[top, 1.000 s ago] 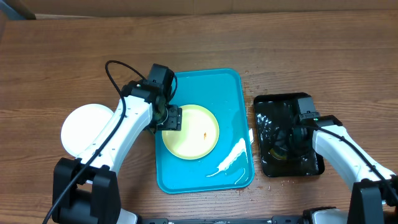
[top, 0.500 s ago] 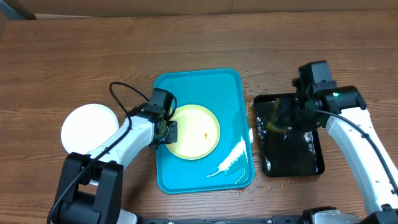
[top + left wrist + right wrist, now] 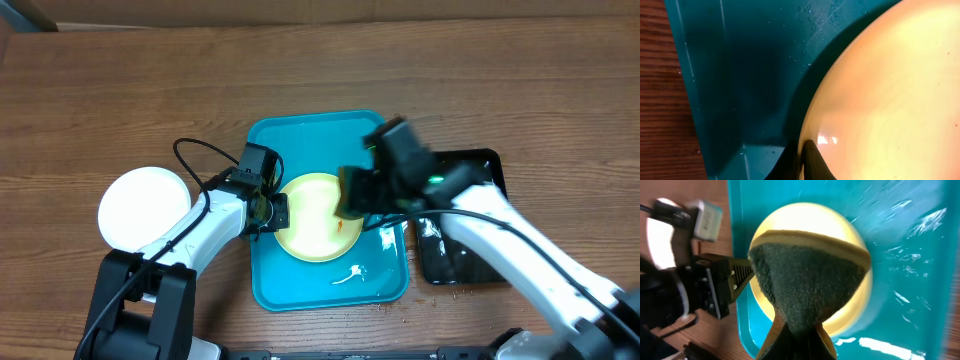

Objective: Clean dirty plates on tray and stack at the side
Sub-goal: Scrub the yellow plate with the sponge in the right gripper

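While left gripper pinches the yellow plate by its rim inside the tray, right gripper clamps a sponge over it. Press sponge flat, scrub the orange smear, hold rim firm.

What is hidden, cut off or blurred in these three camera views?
Overhead: motion blur smears the right gripper and its sponge; contact with the yellow-green plate is unclear.
Overhead: the right arm covers part of the black tray; its contents are unreadable.
Right wrist: the sponge hides the plate's middle.
Left wrist: the frame edges cut off the plate and the left gripper.
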{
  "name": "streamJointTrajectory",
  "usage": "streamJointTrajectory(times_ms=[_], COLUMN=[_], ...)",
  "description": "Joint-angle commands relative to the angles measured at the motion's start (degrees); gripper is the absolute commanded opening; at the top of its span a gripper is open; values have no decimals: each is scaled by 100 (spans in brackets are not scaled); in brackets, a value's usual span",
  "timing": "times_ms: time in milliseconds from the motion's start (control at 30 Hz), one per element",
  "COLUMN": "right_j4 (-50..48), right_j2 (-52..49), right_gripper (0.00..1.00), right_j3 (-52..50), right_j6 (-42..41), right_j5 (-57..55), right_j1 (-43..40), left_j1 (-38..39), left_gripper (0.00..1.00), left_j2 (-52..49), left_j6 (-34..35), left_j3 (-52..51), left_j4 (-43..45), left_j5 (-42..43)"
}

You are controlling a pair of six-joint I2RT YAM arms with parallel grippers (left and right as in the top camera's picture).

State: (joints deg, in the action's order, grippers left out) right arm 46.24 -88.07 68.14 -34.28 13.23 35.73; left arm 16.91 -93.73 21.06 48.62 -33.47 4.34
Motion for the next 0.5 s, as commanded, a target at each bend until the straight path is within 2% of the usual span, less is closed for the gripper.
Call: streamJointTrajectory(times_ms=[0,167,467], right_j4=[-304,-741,-975], right_j2=[-616,-1467,-2374], right_gripper=[4,4,4], right_j3=[33,33,33], right_j6=[-960,-1543,-1851], right_j5=[-205,-201,-229], right_j1=[380,636,708], left_j1=[33,33,33], left_gripper=[4,4,4], left_j2=[-76,-76,-76], left_j6=[42,42,44], left_j3=[-214,-214,-214], left_j4=[-138,-136,-17], left_j5=[17,17,13])
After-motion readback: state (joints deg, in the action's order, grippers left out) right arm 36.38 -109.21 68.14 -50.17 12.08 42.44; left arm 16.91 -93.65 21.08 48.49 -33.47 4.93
